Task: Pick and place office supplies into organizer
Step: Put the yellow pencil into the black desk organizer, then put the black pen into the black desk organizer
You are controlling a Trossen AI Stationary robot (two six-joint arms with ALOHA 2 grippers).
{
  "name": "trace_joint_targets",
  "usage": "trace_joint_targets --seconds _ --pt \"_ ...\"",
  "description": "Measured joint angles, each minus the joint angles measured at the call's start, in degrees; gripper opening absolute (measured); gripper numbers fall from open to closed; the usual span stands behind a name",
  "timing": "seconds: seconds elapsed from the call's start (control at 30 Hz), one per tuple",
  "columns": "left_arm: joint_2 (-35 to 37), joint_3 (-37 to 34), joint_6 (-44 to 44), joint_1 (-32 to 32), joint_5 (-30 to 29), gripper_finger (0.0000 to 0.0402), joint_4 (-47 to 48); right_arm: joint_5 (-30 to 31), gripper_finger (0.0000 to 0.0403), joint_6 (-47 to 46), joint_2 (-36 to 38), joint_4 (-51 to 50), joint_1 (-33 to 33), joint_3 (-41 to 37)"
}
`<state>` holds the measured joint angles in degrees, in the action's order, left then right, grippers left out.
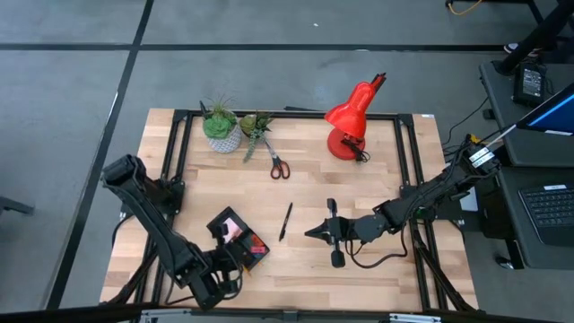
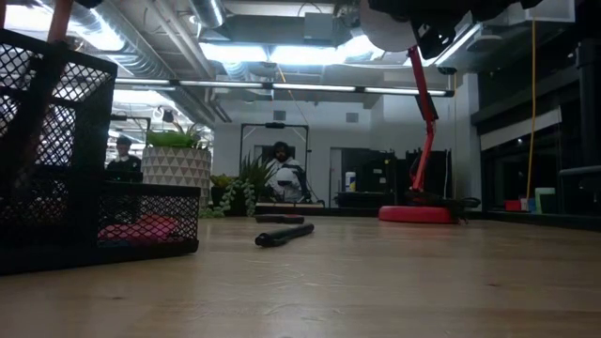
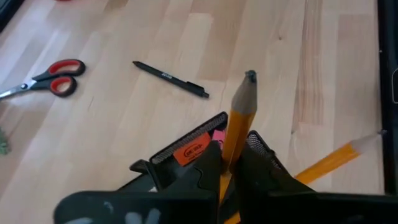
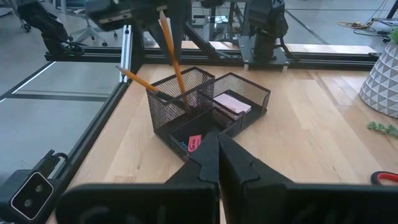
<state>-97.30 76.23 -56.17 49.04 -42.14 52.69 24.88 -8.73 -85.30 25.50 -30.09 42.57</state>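
The black mesh organizer (image 4: 208, 106) stands near the table's front left; it also shows in the high view (image 1: 240, 238). It holds a pink sticky-note pad (image 4: 230, 102), a red eraser (image 4: 194, 142) and a leaning orange pencil (image 4: 134, 78). My left gripper (image 3: 230, 168) is above its tall compartment, shut on a second orange pencil (image 4: 174, 62). My right gripper (image 1: 314, 231) is shut and empty at mid table, pointing at the organizer. A black pen (image 1: 285, 222) lies between them. Red-handled scissors (image 1: 278, 166) lie farther back. My left gripper pinches the pencil's shaft (image 3: 231, 152) between its two fingers, at its upper part. The fingers come from above, slanting down. The pencil hangs steeply tilted below them, sharpened tip (image 3: 250, 76) up, its lower end (image 4: 185, 102) inside the tall mesh compartment. Whether it touches bottom I cannot tell.
A red desk lamp (image 1: 350, 121) stands at the back right, and two potted plants (image 1: 222, 127) at the back left. Bare wood lies between the pen and the lamp. A person (image 2: 282, 174) sits in the room behind the table.
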Motion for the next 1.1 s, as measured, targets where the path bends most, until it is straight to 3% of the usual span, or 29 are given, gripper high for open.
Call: trace_joint_targets --seconds 0.4,0.7,1.0,1.1 --pt "-0.55 0.0 -0.71 -0.07 2.24 0.0064 -0.18 -0.04 0.0 -0.09 0.0 0.2 -0.52 0.0" --pt "-0.1 0.0 2.09 -0.07 0.82 0.0093 -0.16 -0.04 0.0 -0.15 0.0 0.22 -0.52 0.0" --pt "5.74 3.52 6.88 -0.07 0.66 0.0083 4.42 -0.03 0.0 0.0 0.0 0.14 -0.52 0.02" --pt "8.76 3.54 8.81 -0.07 -2.23 0.007 5.74 -0.04 0.0 0.05 0.0 0.04 -0.54 0.02"
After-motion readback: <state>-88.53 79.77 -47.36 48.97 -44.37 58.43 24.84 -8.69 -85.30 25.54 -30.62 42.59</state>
